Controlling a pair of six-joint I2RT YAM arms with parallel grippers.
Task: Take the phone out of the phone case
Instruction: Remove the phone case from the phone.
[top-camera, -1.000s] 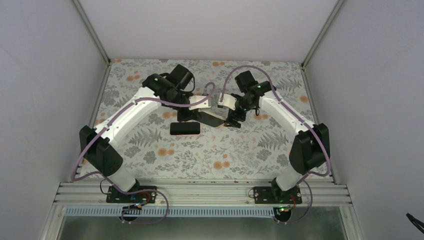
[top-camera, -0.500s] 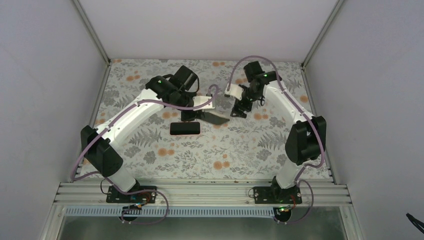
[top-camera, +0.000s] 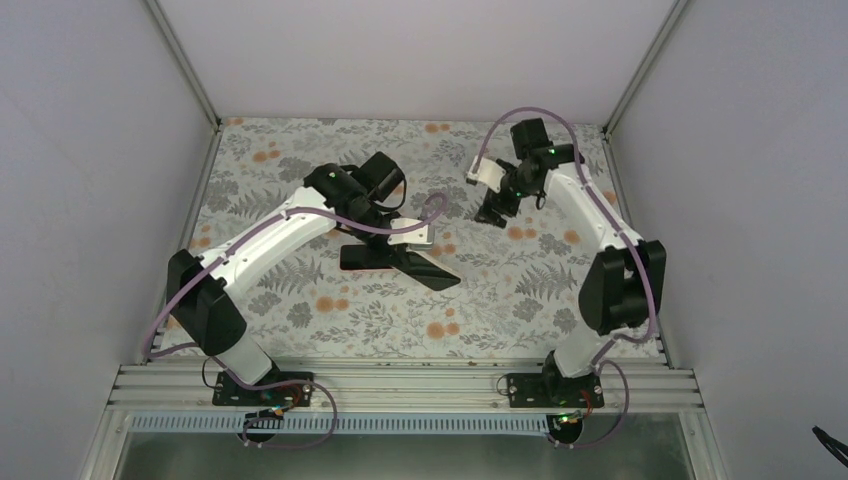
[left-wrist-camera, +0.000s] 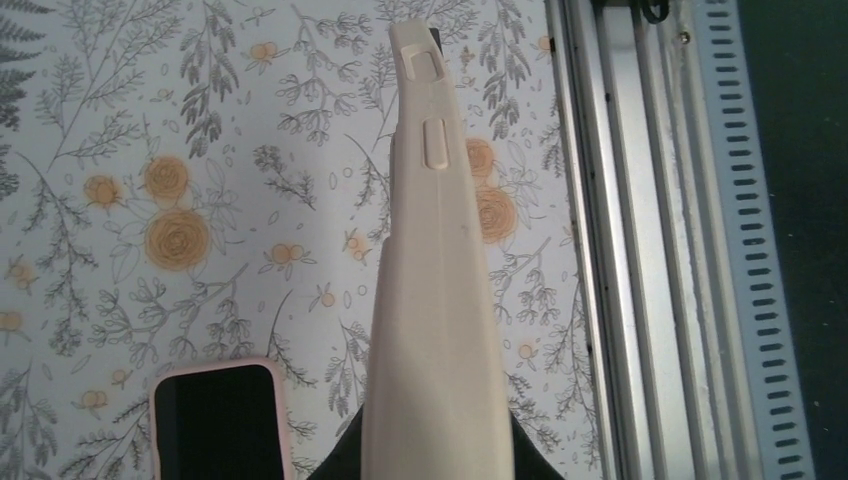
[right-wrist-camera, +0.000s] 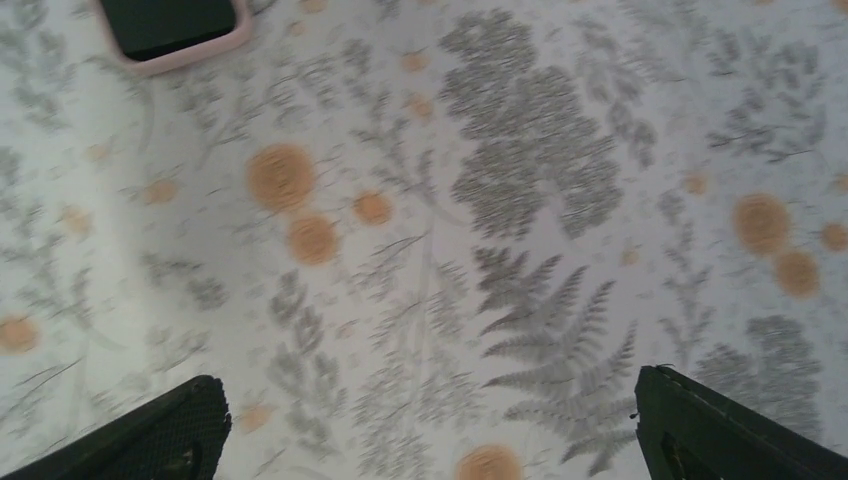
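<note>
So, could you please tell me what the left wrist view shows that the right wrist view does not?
Left wrist only: the pale phone case, seen edge-on and clamped in the left gripper, plus the metal rail along the table's edge. Right wrist only: the right gripper, wide open and empty above the table. Both: the pink-rimmed phone lying flat on the floral tablecloth.

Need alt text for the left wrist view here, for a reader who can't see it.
A pale beige phone case, gripped edge-on by the left gripper, runs up the frame's middle, button bumps near its far end. Lower left, a dark-screened phone with a pink rim lies flat on the floral tablecloth; metal rails line the right.
</note>
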